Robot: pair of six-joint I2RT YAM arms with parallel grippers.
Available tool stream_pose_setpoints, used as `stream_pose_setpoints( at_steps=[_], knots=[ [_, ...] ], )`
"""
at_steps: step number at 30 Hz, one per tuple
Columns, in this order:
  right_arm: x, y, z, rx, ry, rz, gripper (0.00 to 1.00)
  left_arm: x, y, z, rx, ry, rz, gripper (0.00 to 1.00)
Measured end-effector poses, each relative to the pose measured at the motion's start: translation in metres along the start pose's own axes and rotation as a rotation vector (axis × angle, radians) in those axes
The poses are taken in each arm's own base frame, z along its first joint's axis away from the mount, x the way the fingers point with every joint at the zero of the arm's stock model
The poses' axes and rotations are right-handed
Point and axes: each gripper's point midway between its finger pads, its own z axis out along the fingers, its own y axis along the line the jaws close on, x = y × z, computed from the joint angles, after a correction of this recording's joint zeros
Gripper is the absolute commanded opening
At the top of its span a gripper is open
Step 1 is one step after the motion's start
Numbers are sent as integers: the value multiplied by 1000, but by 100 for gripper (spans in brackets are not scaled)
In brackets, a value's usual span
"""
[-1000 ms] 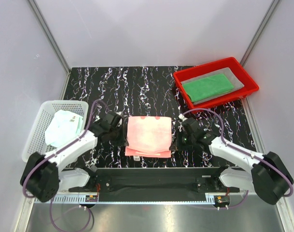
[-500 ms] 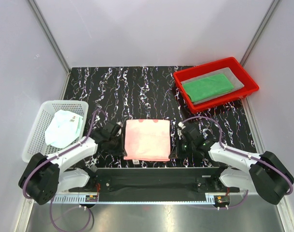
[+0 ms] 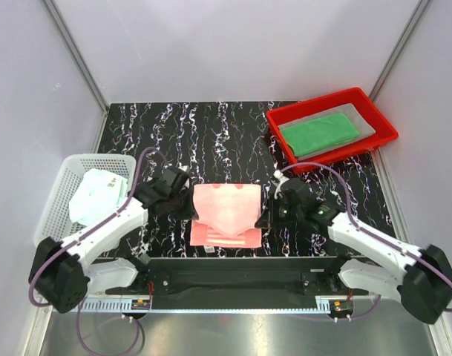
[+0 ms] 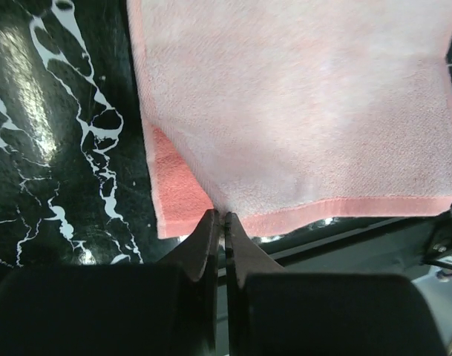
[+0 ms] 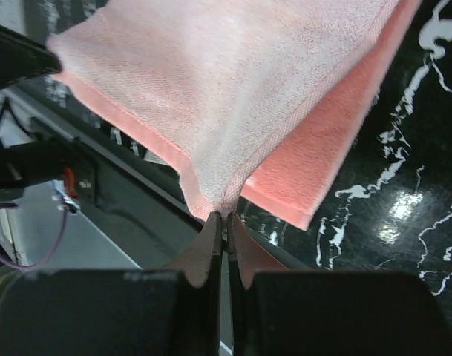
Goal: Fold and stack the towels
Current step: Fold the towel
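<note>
Left gripper [image 3: 182, 202] and right gripper [image 3: 274, 208] flanking pink towel [image 3: 226, 213] on marbled table [image 3: 211, 133], green towel [image 3: 319, 133] in red tray [image 3: 381, 130], pale towel [image 3: 98, 194] in white basket [image 3: 59, 196], left wrist fingers [image 4: 203, 245] pinched on pink corner, lower layer possibly resting flat, right wrist fingers [image 5: 240, 245] clamped on lifted pink corner.

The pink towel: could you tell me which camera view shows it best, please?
Top external: the whole pink towel shows, pinched between both hands. The wrist views show only the pinched edges and part of the cloth.
</note>
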Motion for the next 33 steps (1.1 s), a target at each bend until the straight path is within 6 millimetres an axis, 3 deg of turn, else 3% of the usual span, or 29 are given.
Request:
stream_pose_setpoints(
  at_steps=[3, 5, 7, 11, 13, 18, 21, 25, 28, 29, 33],
  knots=[
    [-11, 17, -18, -60, -65, -24, 0, -7, -5, -19, 23, -58, 2, 0],
    [-8, 19, -23, -85, -83, -27, 0, -2, -2, -25, 35, -73, -3, 0],
    [4, 10, -18, -78, -63, -16, 0, 10, 8, -15, 27, -54, -15, 0],
    [43, -26, 3, 3, 45, 39, 0, 53, 44, 20, -72, 86, -49, 0],
    [54, -35, 7, 21, 73, 55, 0, 70, 52, 29, -85, 140, -67, 0],
    [54, -34, 8, 10, 61, 54, 0, 71, 48, 33, -65, 137, -76, 0],
    [55, -35, 9, 7, 59, 54, 4, 72, 47, 34, -69, 137, -69, 7],
    [62, -42, 12, 16, 67, 68, 10, 76, 45, 36, -73, 149, -55, 26],
    [67, -46, 12, 27, 77, 85, 22, 77, 43, 36, -75, 155, -52, 28],
    [68, -47, 12, 31, 79, 90, 27, 78, 43, 36, -78, 157, -49, 33],
    [68, -47, 9, 43, 83, 101, 34, 77, 46, 28, -113, 159, -50, 45]
  ],
)
